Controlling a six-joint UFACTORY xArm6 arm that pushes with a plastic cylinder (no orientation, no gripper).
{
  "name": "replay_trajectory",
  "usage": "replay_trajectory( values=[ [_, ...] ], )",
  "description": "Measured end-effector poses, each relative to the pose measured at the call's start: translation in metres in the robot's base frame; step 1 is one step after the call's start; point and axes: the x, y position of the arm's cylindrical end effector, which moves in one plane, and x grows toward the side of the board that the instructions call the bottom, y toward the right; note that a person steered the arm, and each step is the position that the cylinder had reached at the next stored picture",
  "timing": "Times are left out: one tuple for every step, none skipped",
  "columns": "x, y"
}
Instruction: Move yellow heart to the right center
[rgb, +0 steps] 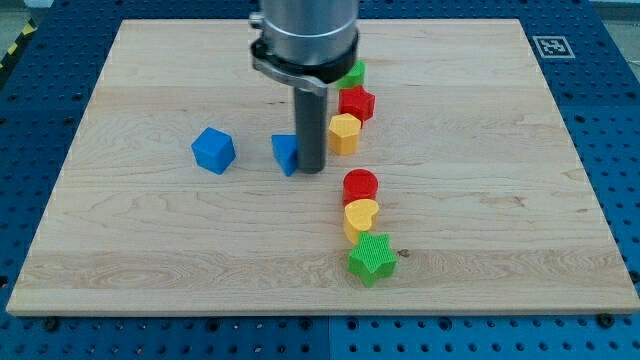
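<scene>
The yellow heart (360, 217) lies below the board's middle, touching a red round block (360, 186) above it and a green star (372, 258) below it. My tip (311, 168) stands up and to the left of the heart, apart from it. The tip is right beside a blue block (286, 153), whose shape is partly hidden by the rod.
A blue cube (214, 150) sits at the view's left. A yellow block (343, 132), a red block (356, 103) and a green block (353, 74) form a column just right of the rod. The wooden board (500, 150) lies on a blue perforated table.
</scene>
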Motion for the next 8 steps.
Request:
replay_trajectory(
  values=[
    [-0.003,-0.032],
    [-0.008,-0.057],
    [-0.002,-0.052],
    [0.039,-0.034],
    [0.074,-0.014],
    [0.091,0.019],
    [0.094,0.053],
    [0.094,0.076]
  ],
)
